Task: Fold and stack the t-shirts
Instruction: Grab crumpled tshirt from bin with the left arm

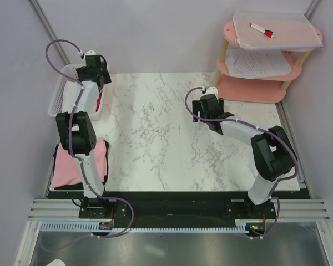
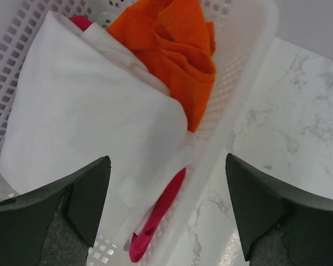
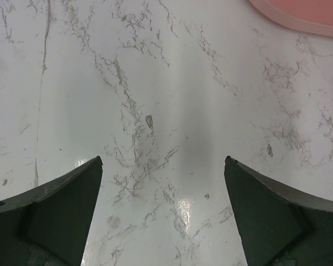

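Left gripper [image 2: 166, 159] straddles basket rim [image 2: 238, 72] beside white t-shirt [image 2: 83, 111], orange t-shirt [image 2: 177, 50].

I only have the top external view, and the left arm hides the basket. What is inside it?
Observer: A white t-shirt lies on top in the basket, under the left tool.
Operator: Other shirts?
Observer: An orange t-shirt beyond it, a magenta t-shirt showing at its right edge.
Operator: Right tool holding anything?
Observer: No, the right tool is open and empty above the marble table.
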`<state>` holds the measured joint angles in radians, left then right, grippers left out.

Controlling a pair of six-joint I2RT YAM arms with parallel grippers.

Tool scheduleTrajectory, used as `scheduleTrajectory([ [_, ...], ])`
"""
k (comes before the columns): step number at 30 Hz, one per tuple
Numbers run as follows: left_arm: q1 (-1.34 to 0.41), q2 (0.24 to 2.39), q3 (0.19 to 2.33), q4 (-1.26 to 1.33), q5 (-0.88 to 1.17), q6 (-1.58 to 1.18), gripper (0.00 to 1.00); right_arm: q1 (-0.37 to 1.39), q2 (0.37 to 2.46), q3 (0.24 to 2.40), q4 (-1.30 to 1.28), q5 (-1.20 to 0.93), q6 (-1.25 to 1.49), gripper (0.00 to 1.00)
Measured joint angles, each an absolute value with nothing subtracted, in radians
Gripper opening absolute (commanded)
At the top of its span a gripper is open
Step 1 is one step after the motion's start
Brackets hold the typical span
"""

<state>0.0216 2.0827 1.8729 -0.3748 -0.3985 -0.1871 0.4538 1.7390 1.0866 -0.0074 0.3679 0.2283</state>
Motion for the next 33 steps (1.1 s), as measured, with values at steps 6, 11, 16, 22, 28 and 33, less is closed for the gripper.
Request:
scheduleTrajectory([
  [6,0.126,2.13,1.873,-0.435,-0.362,-0.213,0.84,0.453,1.763,1.087,-0.007,0.345,0.237,0.98],
  [11,0.15,2.147,1.873,-0.448,-0.335,-0.23,0.86,0.453,1.771,1.087,-0.009,0.333,0.24,0.98],
  [16,0.134,2.154,1.873,-0.455,-0.285,-0.247,0.87,0.451,1.775,1.087,-0.008,0.326,0.241,0.98],
  [22,0.129,2.154,1.873,-0.455,-0.231,-0.265,0.81,0.451,1.797,1.087,-0.009,0.313,0.241,0.98],
  [28,0.13,2.181,1.879,-0.45,-0.205,-0.271,0.73,0.45,1.815,1.087,-0.013,0.309,0.242,0.98],
  [33,0.139,2.22,1.886,-0.439,-0.198,-0.276,0.21,0.449,1.817,1.092,-0.015,0.31,0.241,0.98],
])
